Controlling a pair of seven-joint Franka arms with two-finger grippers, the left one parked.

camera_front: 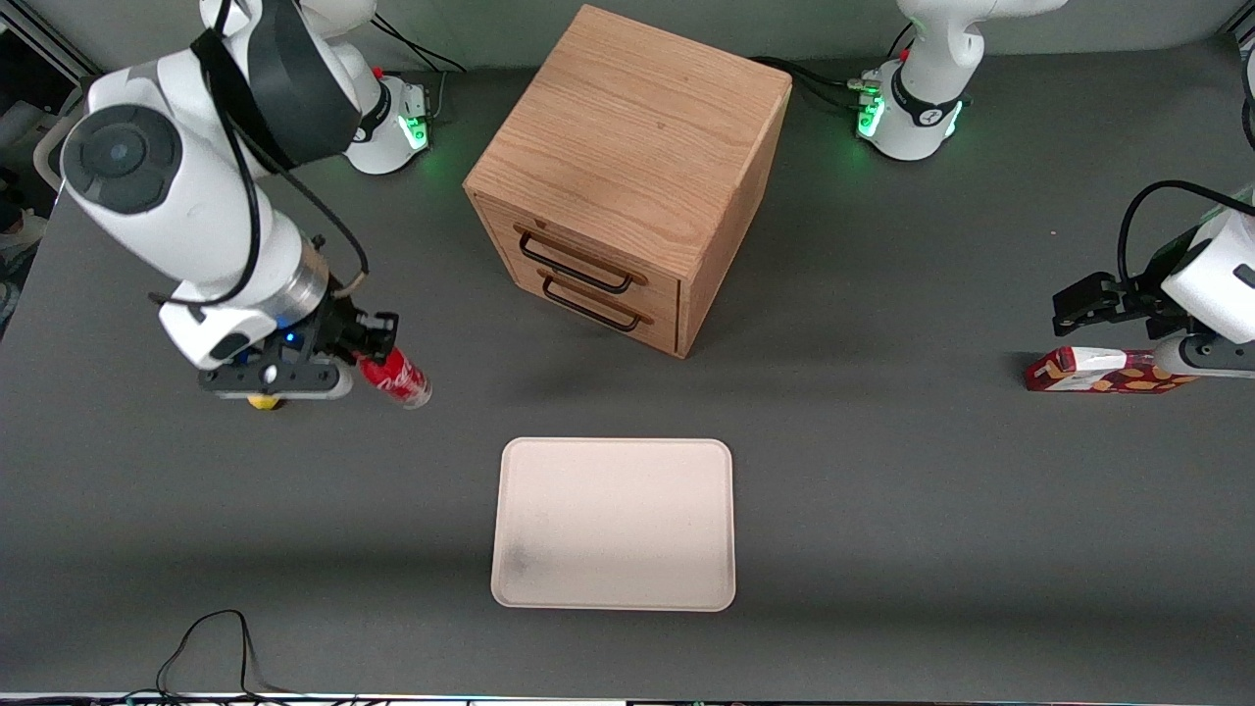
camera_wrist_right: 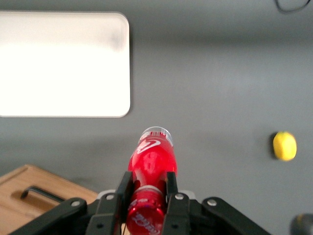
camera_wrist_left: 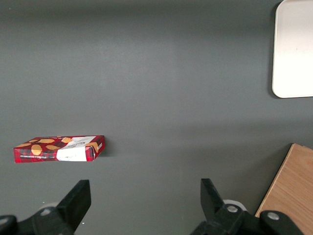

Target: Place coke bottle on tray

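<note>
Already grasped: coke bottle [camera_front: 394, 378] clenched near its cap between the fingers of the gripper [camera_front: 365, 355], at the left of the front frame, tilted with the clear base pointing down and toward the frame's middle. Confirmed by the right wrist view: coke bottle [camera_wrist_right: 149, 171] pinched at the neck by both black fingers [camera_wrist_right: 122, 188], base hanging free above grey table, apparently lifted off the surface. Done so far, judging from this: pick-up and lift. Left to do: carry across to the tray [camera_front: 615, 524], lower, release. Tray sitting bare at lower centre of the front frame, well apart from the bottle, nearer the front camera than the wooden drawer cabinet [camera_front: 627, 176]. Small yellow object [camera_front: 263, 400], a lemon by the look of it, resting on the table just under the gripper. Red snack box [camera_front: 1103, 371] lying toward the parked arm's end, untouched. Roughly halfway along, by estimate; placement not yet begun.
</note>
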